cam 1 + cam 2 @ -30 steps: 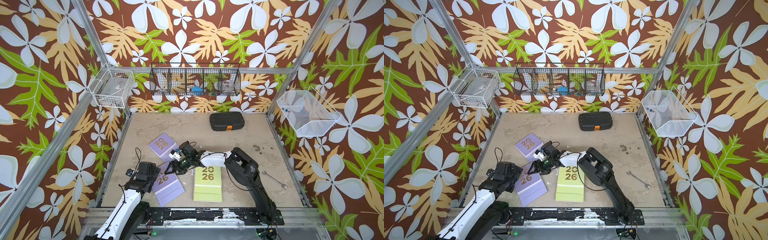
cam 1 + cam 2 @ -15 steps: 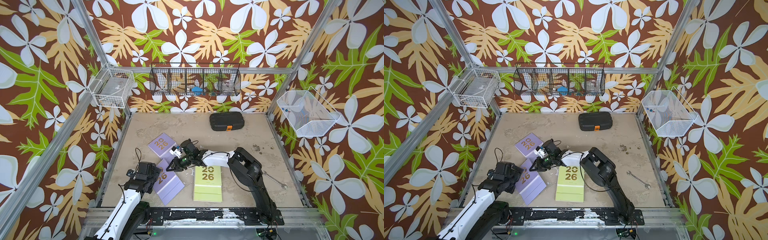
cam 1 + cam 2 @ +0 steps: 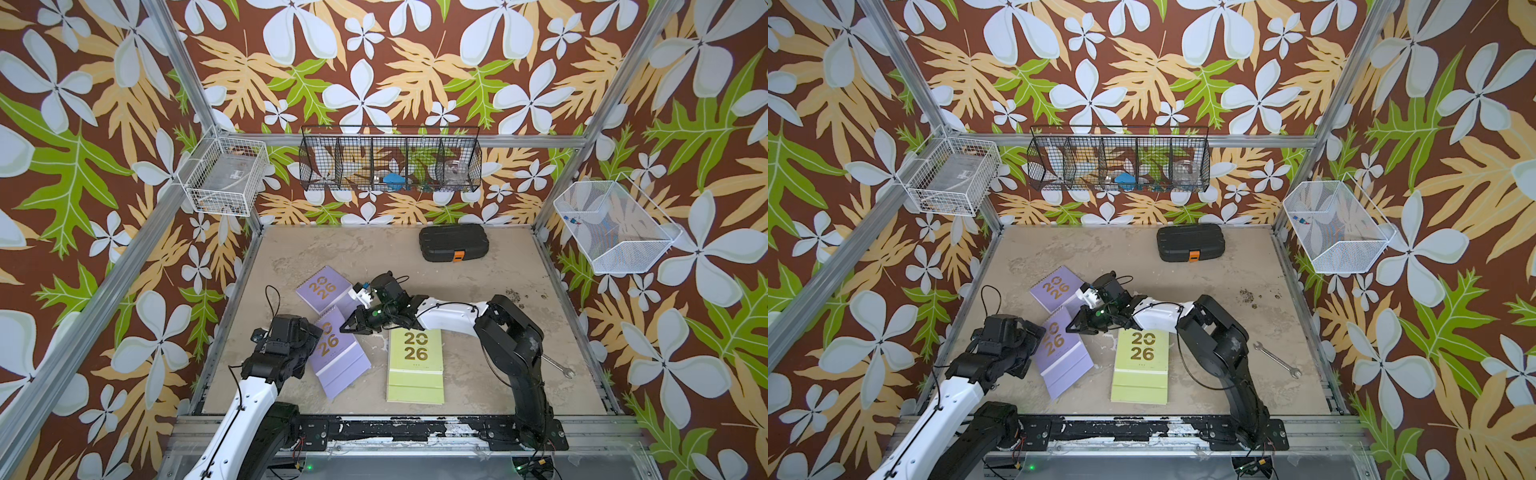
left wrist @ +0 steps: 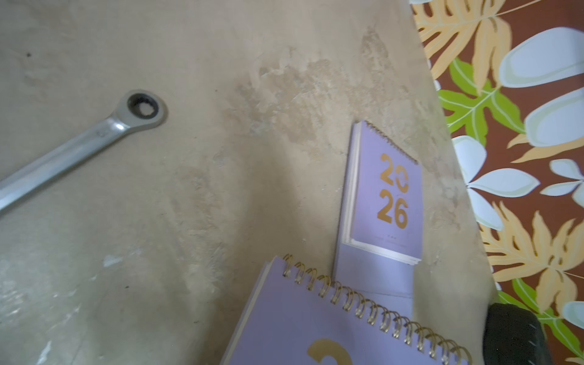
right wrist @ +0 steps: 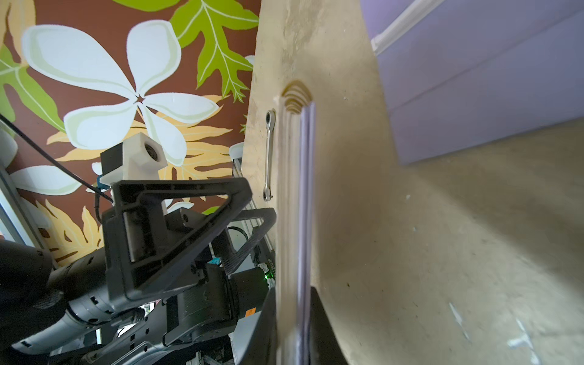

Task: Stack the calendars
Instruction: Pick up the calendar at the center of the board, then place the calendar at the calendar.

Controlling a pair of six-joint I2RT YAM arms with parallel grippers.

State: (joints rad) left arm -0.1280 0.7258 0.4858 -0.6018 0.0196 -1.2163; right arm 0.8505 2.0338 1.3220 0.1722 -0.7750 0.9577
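Note:
Three calendars lie on the table in both top views. A lilac calendar (image 3: 324, 289) (image 3: 1055, 290) is farthest back, with a second lilac calendar (image 3: 341, 359) (image 3: 1062, 357) lying askew in front of it. A lime green calendar (image 3: 415, 368) (image 3: 1141, 370) is to their right. My right gripper (image 3: 345, 327) (image 3: 1072, 328) is shut on the right side edge of the second lilac calendar, which shows edge-on (image 5: 295, 221) between the jaws. My left gripper (image 3: 311, 337) (image 3: 1036, 337) stands open at that calendar's left edge, its fingers (image 5: 177, 227) apart. The left wrist view shows both lilac covers (image 4: 388, 202) (image 4: 316, 325).
A black case with an orange latch (image 3: 453, 243) (image 3: 1190, 243) sits at the back of the table. A wrench (image 3: 557, 365) (image 3: 1277, 359) lies near the right edge. Wire baskets (image 3: 390, 164) (image 3: 224, 176) (image 3: 611, 226) hang on the walls above the table.
My right gripper has closed on the second lilac calendar's right side edge. That calendar has turned and slid slightly away from the front. The left arm has risen a little.

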